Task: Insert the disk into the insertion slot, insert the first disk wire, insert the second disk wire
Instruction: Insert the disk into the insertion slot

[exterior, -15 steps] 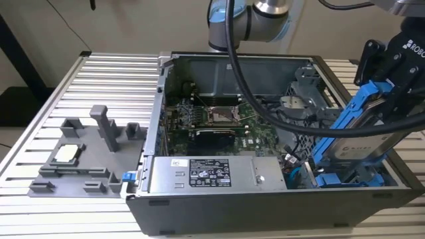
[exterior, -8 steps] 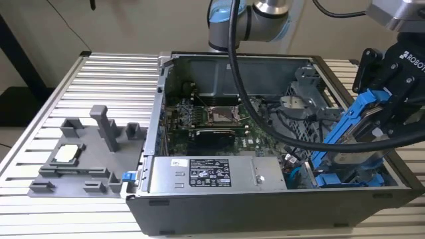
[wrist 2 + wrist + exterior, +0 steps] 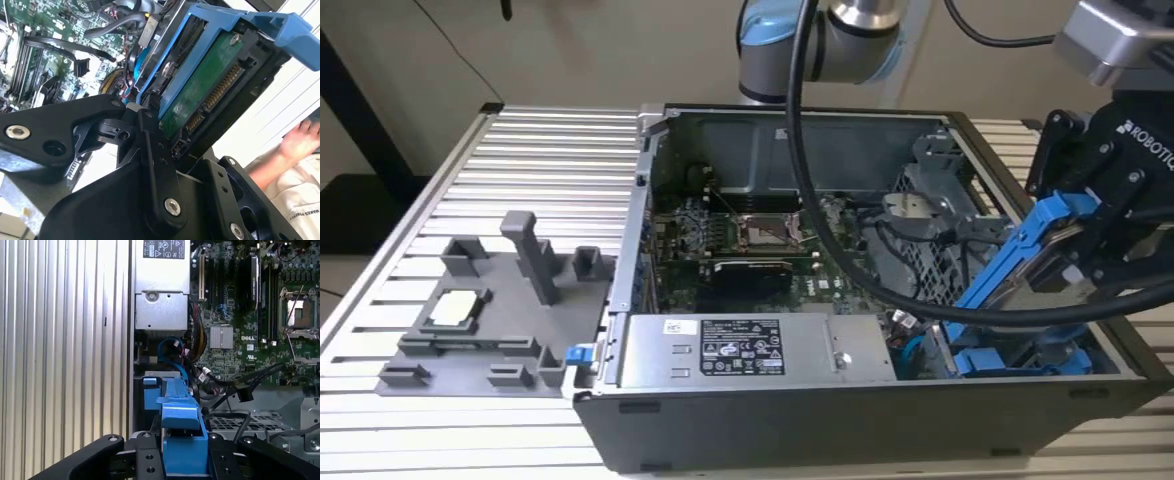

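Note:
My gripper point(image 3: 1101, 235) is shut on the disk point(image 3: 1025, 262), a drive in a bright blue carrier. I hold it steeply tilted over the near corner of the open computer case, at the exterior view's right. Its lower end points down at the insertion slot point(image 3: 994, 352), where more blue plastic shows in the cage. In the second wrist view the disk point(image 3: 202, 82) shows its green board and connector pins between my black fingers point(image 3: 150, 150). In the first wrist view the blue carrier point(image 3: 182, 437) sits in the gripper point(image 3: 185, 462). A loose black cable plug point(image 3: 244, 395) lies beside the cage.
A grey labelled power-supply box point(image 3: 747, 350) fills the case's near side, with the motherboard point(image 3: 747, 235) behind it. The arm's black hose point(image 3: 834, 230) loops over the case. A grey fixture point(image 3: 494, 310) stands on the slotted table. A person's hand point(image 3: 300, 140) is nearby.

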`<state>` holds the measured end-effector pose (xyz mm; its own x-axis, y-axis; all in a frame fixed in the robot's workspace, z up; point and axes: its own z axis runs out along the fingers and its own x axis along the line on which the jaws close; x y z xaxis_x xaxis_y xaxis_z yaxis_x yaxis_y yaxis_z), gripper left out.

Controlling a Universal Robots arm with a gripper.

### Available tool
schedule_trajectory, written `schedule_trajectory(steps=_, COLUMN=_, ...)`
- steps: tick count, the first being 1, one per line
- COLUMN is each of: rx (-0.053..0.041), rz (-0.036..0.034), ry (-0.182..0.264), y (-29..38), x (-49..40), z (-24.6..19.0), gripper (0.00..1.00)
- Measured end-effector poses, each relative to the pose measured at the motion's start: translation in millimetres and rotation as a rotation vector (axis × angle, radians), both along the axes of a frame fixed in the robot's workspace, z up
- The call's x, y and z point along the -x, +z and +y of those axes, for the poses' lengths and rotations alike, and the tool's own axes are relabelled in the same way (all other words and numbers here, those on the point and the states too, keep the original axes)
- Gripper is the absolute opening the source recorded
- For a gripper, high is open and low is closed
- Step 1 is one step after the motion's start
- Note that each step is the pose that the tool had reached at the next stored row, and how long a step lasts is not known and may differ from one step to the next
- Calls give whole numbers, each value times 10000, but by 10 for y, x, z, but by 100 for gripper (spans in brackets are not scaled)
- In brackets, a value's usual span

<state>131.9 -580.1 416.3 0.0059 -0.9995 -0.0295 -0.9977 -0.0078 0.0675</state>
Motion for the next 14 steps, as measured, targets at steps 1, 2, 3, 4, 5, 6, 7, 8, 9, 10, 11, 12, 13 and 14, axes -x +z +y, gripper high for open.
schedule_trajectory(steps=1, rx=-22, rz=0, ry=0, y=-13, x=-3, z=0, gripper=33)
schedule_trajectory(steps=2, rx=-44, rz=0, ry=0, y=-29, x=-6, z=0, gripper=33)
schedule_trajectory(steps=3, rx=-57, rz=0, ry=-1, y=-47, x=-7, z=0, gripper=33)
schedule_trajectory(steps=4, rx=-60, rz=0, ry=-2, y=-65, x=-7, z=0, gripper=33)
schedule_trajectory(steps=5, rx=-63, rz=-2, ry=-1, y=-84, x=-8, z=0, gripper=33)
schedule_trajectory(steps=6, rx=-67, rz=-1, ry=1, y=-102, x=-10, z=0, gripper=33)
schedule_trajectory(steps=7, rx=-74, rz=0, ry=1, y=-121, x=-10, z=0, gripper=33)
schedule_trajectory(steps=8, rx=-78, rz=0, ry=0, y=-137, x=-11, z=0, gripper=33)
schedule_trajectory(steps=9, rx=-84, rz=0, ry=0, y=-156, x=-12, z=0, gripper=33)
schedule_trajectory(steps=10, rx=-86, rz=0, ry=0, y=-175, x=-13, z=0, gripper=33)
schedule_trajectory(steps=11, rx=-84, rz=0, ry=0, y=-192, x=-13, z=0, gripper=33)
schedule_trajectory(steps=12, rx=-83, rz=-1, ry=0, y=-209, x=-14, z=0, gripper=33)
schedule_trajectory(steps=13, rx=-85, rz=0, ry=0, y=-229, x=-14, z=0, gripper=33)
schedule_trajectory(steps=14, rx=-84, rz=0, ry=0, y=-247, x=-14, z=0, gripper=33)
